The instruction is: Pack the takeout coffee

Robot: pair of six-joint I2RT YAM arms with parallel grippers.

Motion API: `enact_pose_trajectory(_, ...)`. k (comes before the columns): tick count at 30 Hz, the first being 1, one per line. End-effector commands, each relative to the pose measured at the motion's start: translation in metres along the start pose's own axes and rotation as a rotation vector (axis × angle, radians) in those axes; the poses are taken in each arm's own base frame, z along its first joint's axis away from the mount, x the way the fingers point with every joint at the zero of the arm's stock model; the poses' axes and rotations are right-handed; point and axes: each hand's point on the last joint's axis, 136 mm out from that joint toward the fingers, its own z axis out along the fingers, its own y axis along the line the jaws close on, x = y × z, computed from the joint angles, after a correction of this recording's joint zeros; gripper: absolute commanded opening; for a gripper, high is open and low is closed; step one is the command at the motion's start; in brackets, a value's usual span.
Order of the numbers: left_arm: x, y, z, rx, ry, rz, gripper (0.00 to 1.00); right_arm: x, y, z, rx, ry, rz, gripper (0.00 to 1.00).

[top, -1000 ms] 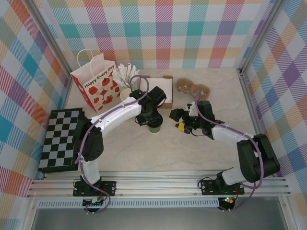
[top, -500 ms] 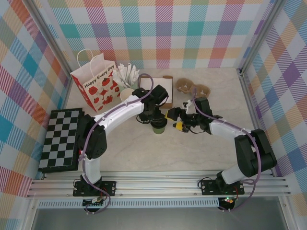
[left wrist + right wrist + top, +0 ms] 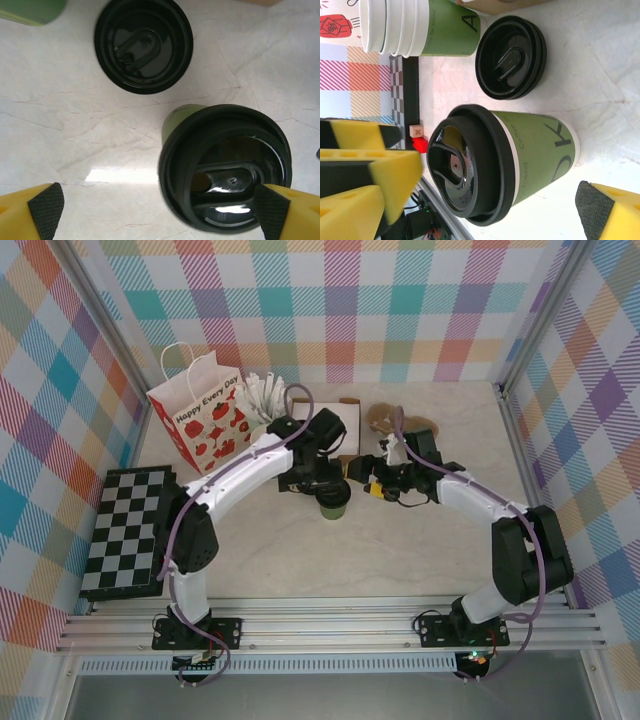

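Looking down from the top external view: the takeout coffee point(image 3: 333, 503) stands upright on the table point(image 3: 400, 560), a little below frame centre, green cup with its black lid on. The left gripper point(image 3: 322, 483) hangs just above and left of it, and the right gripper point(image 3: 362, 480) sits just to its right; the jaw gaps are too small to read here. A red-and-white paper bag point(image 3: 205, 420) stands at upper left, a checkerboard point(image 3: 130, 530) lies at the left edge, and a flat cardboard box point(image 3: 338, 425) lies behind the arms. Left wrist view: the takeout coffee point(image 3: 225, 175) fills the lower right, seen from above. The left gripper point(image 3: 159, 210) is spread wide, one yellow finger at the lower left corner well clear of the cup, the other at the lower right by the lid rim; contact there cannot be told, and it grips nothing. A loose black lid point(image 3: 143, 45) lies on the table at top centre, apart from the cup. Right wrist view: the takeout coffee point(image 3: 510, 165) sits centre frame. The right gripper point(image 3: 480, 212) is fully spread, holding nothing. The loose black lid point(image 3: 511, 57) lies beside the cup, and a stack of lidless cups point(image 3: 415, 27) lies at the upper left.
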Motion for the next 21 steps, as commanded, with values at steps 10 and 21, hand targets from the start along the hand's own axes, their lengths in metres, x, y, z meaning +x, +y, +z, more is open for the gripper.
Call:
enact_pose_trajectory(10, 0.012, 0.125, -0.013, -0.135, -0.263, -0.454, 1.0, 0.01, 0.003, 0.015, 0.115, 0.135, -0.186, 1.0)
enact_pose_trajectory(21, 0.035, 0.079, 0.071, 0.005, -0.021, -0.479, 1.0, 0.018, 0.007, 0.033, 0.316, 0.21, -0.242, 1.0)
